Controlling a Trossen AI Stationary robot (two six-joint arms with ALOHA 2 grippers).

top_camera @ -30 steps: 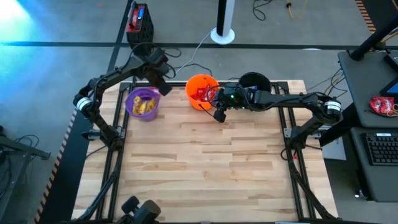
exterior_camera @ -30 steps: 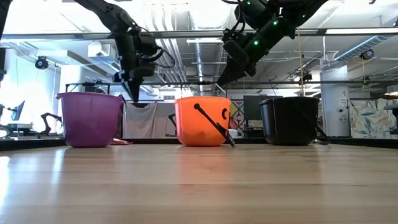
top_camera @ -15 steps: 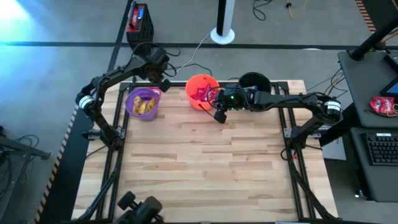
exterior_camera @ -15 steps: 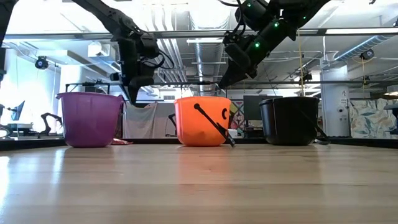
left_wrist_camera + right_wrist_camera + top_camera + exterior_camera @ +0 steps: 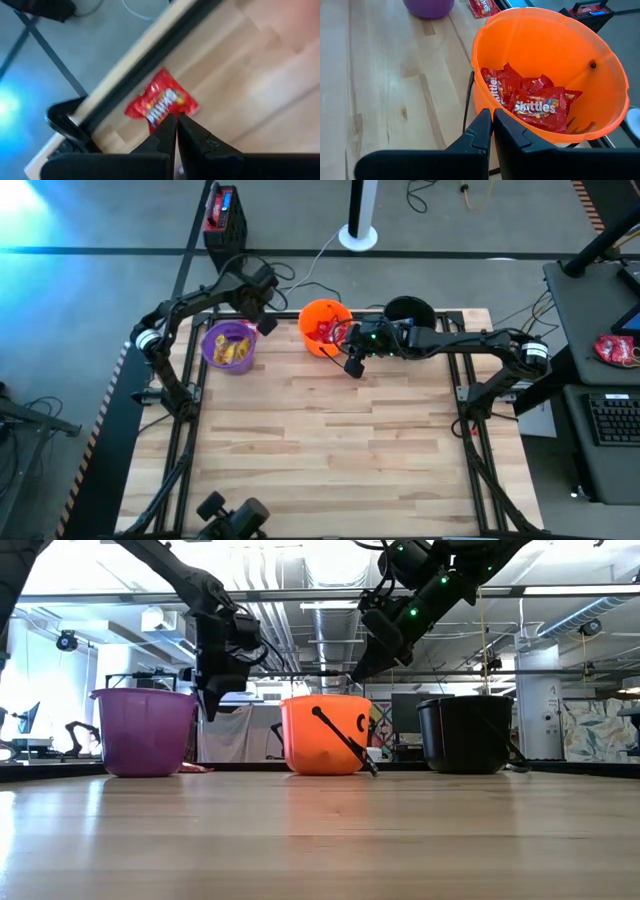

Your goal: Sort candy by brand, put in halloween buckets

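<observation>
The purple bucket holds yellow packets, and the orange bucket holds several red Skittles packets. The black bucket stands right of the orange one. All three are along the table's far edge. One red Skittles packet lies flat on the table near the far edge, between the purple and orange buckets. My left gripper is shut and hangs above that packet, well clear of the table in the low view. My right gripper is shut and hovers over the orange bucket's near rim.
The orange bucket's thin black handle hangs down its near side onto the table. The wooden table stretches toward the near edge. A black metal frame rail runs just beyond the far edge by the loose packet.
My left gripper has dropped slightly beside the purple bucket, staying shut. My right arm and the buckets have kept still.
</observation>
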